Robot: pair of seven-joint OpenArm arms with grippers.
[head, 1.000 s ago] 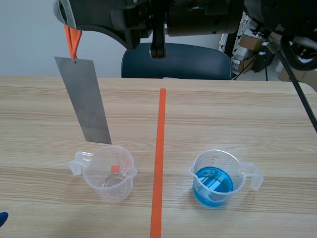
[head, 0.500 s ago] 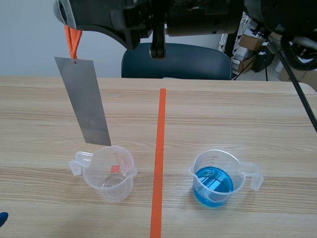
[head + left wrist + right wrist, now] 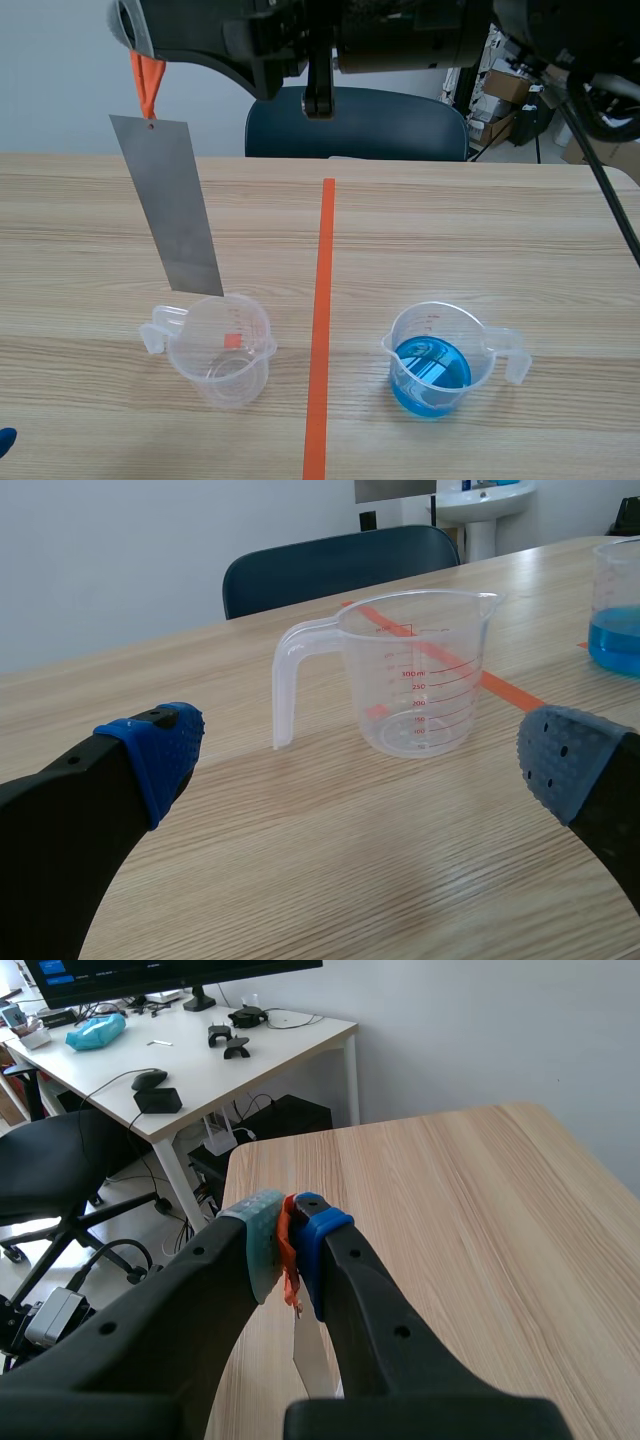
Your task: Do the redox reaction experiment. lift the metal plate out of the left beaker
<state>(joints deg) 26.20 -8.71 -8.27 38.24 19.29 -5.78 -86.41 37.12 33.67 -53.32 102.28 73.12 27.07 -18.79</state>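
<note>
The wooden table (image 3: 480,230) fills the scene view, split by an orange tape line (image 3: 322,300) running from 6 to 12 o'clock. The right arm (image 3: 400,35) stands raised across the top, reaching past the middle toward 10 o'clock. A dark blue chair (image 3: 400,125) sits beyond the table's far edge at 12 o'clock.

The left gripper (image 3: 365,758) is low over the table with its jaws wide and nothing between them. In its own view the left beaker (image 3: 410,675) stands ahead of it.

The metal plate (image 3: 175,205) hangs in the air, clear of the beaker's inside. It is tilted, with its top toward 11 o'clock and its lower edge toward 5 o'clock. That edge hangs well above the rim of the left beaker (image 3: 222,348), with a clear gap. This clear beaker looks empty, and its handle points to 9 o'clock.

The right beaker (image 3: 440,360) stands at 3 o'clock of it, across the tape line. It holds blue liquid, and its handle points to 3 o'clock.

An orange strap (image 3: 148,85) runs from the plate's top edge up to 12 o'clock. The right gripper (image 3: 288,1245) has its jaws narrow, pinching this strap between the pads, and the plate dangles under it.
</note>
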